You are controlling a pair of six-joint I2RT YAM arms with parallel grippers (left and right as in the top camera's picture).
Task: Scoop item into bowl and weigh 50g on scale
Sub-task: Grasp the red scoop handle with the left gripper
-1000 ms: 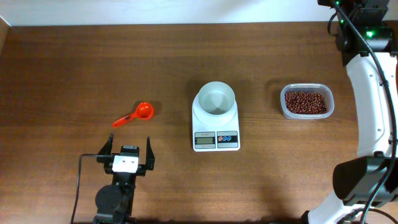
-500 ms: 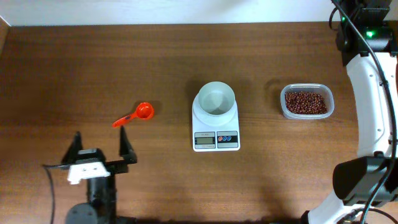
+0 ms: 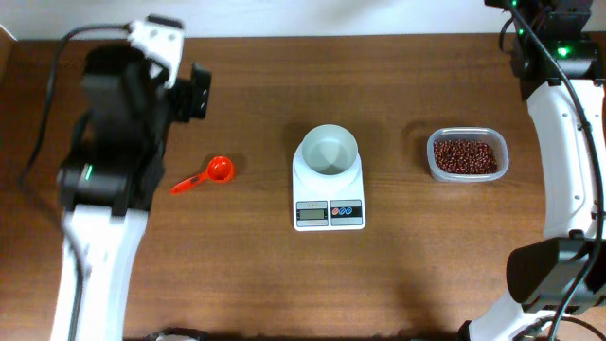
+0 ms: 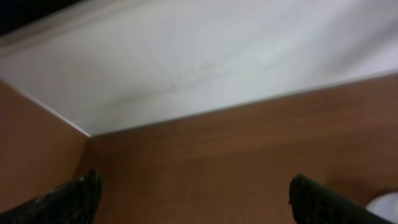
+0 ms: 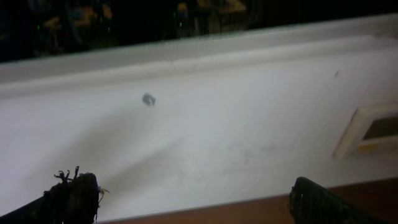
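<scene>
The white bowl stands empty on the white scale at the table's middle. The reddish-brown beans fill a clear tub to the right of the scale. An orange-red scoop lies to the left of the scale. My left gripper is raised at the back left, beyond the scoop. In the left wrist view it is open and empty, facing the table's back edge and the wall. My right gripper is open and empty and faces the wall.
The right arm runs along the table's right edge, behind and beside the tub. A white wall borders the back of the table. A wooden side board shows at the left in the left wrist view.
My left arm has swung from the table's front left up to the back left, above and behind the scoop. The right arm, the scoop, the bowl and the tub have not moved.
</scene>
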